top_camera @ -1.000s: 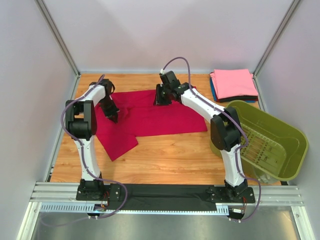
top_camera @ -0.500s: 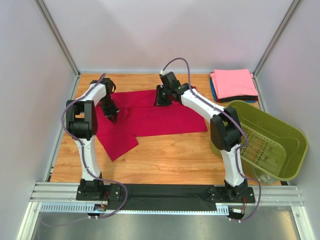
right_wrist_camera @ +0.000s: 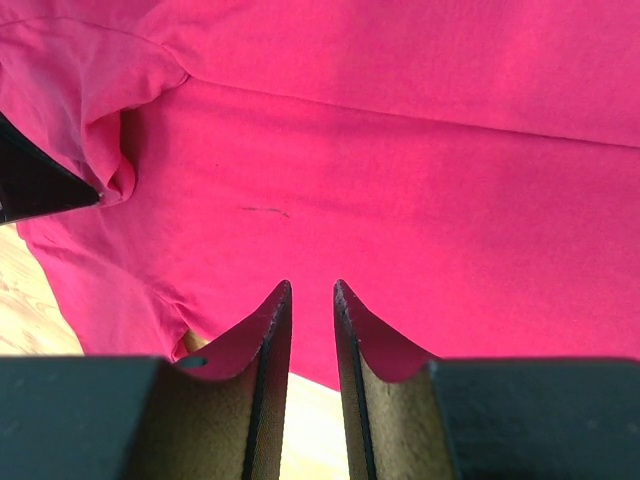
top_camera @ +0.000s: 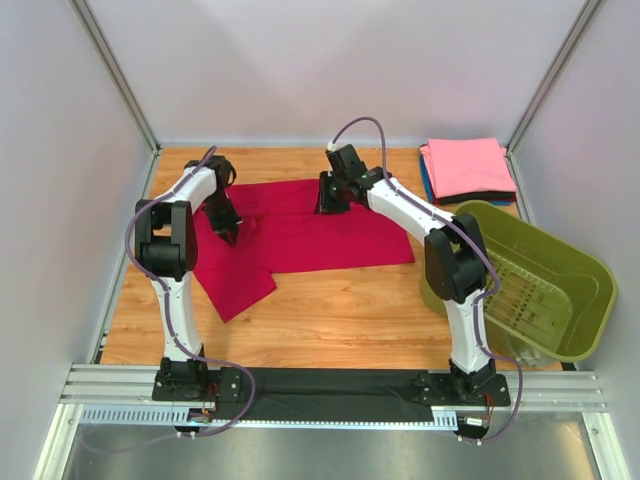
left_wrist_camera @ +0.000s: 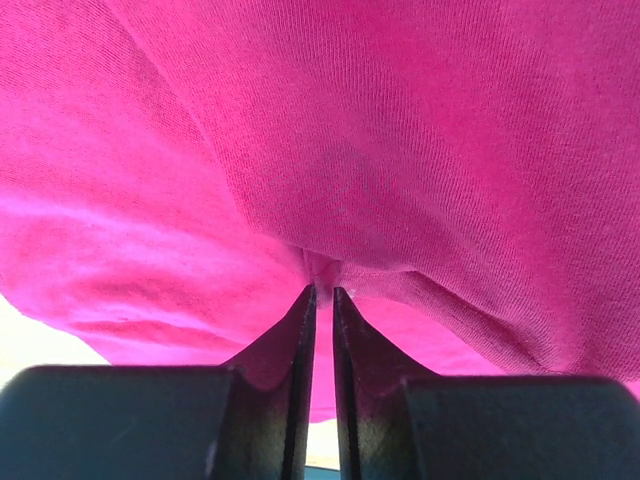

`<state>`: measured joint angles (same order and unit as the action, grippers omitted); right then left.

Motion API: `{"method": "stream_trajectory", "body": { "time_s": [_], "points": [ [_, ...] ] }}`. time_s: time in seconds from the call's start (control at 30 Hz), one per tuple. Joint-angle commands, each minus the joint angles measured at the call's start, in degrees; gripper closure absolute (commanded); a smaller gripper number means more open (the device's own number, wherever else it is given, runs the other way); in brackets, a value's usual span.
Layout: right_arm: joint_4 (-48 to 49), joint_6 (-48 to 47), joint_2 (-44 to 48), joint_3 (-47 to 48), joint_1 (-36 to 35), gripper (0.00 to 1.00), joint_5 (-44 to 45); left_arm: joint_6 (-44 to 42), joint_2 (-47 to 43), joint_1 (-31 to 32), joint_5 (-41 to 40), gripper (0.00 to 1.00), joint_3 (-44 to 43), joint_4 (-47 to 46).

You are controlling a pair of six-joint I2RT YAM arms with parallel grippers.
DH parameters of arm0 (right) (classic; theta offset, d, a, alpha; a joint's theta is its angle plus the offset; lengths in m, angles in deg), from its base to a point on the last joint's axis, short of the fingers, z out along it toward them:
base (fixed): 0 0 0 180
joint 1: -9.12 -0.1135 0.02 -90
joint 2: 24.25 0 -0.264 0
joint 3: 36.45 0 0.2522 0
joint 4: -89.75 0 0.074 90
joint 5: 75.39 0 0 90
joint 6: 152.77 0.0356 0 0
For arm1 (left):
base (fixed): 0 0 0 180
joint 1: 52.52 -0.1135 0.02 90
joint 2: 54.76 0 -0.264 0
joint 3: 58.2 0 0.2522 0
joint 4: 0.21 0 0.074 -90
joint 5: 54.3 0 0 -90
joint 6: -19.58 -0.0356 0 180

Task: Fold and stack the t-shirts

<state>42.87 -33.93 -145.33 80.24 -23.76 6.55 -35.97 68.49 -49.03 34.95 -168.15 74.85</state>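
L claw (left_wrist_camera: 322, 290): jaws near-closed, pinching a pucker of the crimson t-shirt (top_camera: 310, 235). R claw (right_wrist_camera: 311, 286): narrow gap, tips at shirt's edge; not gripping. Shirt lies spread centre-left of top view on wooden table (top_camera: 340, 300). Folded pink tee (top_camera: 467, 165) upper right. Olive basket (top_camera: 590, 300) at right.

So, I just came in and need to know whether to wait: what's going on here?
The robot is working on a red t-shirt spread on the wooden table. The left gripper pinches a fold near its left side; the right gripper, jaws part open, is empty above the shirt. A stack of folded shirts, pink on top, sits at the far right corner, next to a green basket.
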Motion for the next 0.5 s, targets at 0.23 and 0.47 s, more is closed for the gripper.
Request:
{"method": "stream_trajectory", "body": {
  "time_s": [0.23,0.47],
  "points": [
    [2.4,0.5,3.8,-0.9,1.5,0.76,-0.9,1.0,0.1,0.2,-2.0,0.97,-0.8,1.5],
    [2.3,0.8,3.9,-1.0,2.2,0.76,-0.9,1.1,-0.8,0.3,-3.1,1.00,-3.2,4.6]
  ]
}}
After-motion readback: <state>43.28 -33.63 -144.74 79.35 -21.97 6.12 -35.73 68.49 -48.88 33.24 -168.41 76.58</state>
